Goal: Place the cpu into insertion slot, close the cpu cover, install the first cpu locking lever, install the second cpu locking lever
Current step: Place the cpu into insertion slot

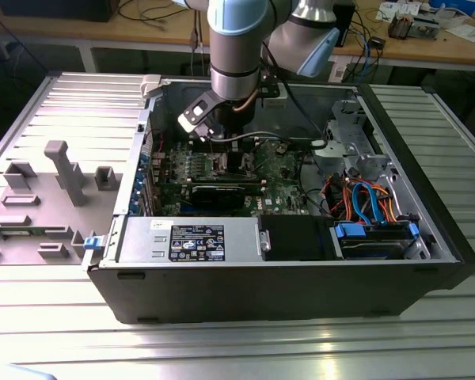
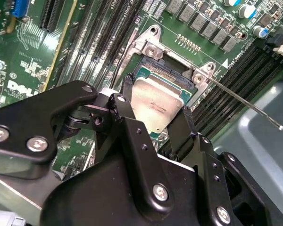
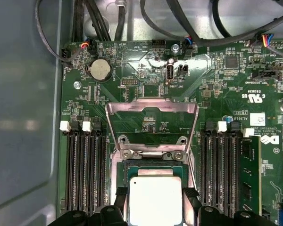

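The cpu (image 3: pixel 154 197), a small square chip with a plain silver-grey top, sits at the socket on the green board (image 3: pixel 217 84). Next to it the cover (image 3: pixel 151 105), a thin metal frame, stands tilted open. Black memory slots (image 3: pixel 82 169) flank the socket, and a thin lever (image 2: pixel 245 101) sticks out beside it. The hand (image 3: pixel 154 192) grips the cpu by two opposite edges.

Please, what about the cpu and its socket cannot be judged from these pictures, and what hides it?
1. Whether the cpu is fully seated: the contacts of the socket lie hidden under it in both wrist views.
2. One cpu edge: covered by the pincer in the second wrist view, cut off by the picture's edge in the first wrist view.
3. The socket in the exterior view: partly hidden behind the hand's fingers.
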You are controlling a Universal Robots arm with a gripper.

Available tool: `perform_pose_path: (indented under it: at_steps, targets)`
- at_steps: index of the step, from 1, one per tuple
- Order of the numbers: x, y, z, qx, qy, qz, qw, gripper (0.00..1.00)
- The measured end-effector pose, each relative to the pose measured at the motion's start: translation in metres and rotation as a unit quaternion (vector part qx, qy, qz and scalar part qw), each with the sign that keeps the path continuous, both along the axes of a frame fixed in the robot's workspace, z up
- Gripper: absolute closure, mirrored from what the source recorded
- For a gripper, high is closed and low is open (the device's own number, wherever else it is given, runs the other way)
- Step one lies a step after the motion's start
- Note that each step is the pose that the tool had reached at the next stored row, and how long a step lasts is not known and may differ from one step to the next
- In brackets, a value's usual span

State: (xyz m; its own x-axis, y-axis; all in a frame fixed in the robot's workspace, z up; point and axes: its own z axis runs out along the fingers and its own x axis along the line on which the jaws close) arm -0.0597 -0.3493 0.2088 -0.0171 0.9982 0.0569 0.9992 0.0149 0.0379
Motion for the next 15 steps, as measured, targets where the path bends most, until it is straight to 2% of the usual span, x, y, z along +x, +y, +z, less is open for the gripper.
perform_pose_path:
  at_steps: [3, 7, 11, 12, 15]
  targets:
    - [-0.0012, 0.0007, -0.0034, -0.0001, 0.0, -0.004, 0.99999, 0.45]
    - [-0.002, 0.0009, -0.0043, -0.0003, 0.0, -0.006, 0.99998, 0.45]
    - [-0.0021, 0.0024, -0.0055, -0.0023, 0.0, -0.012, 0.99992, 0.45]
    - [-0.0021, 0.0031, -0.0058, -0.0043, 0.0, -0.013, 0.99991, 0.45]
    - [-0.0021, 0.004, -0.0059, -0.0054, -0.0001, -0.013, 0.9999, 0.45]
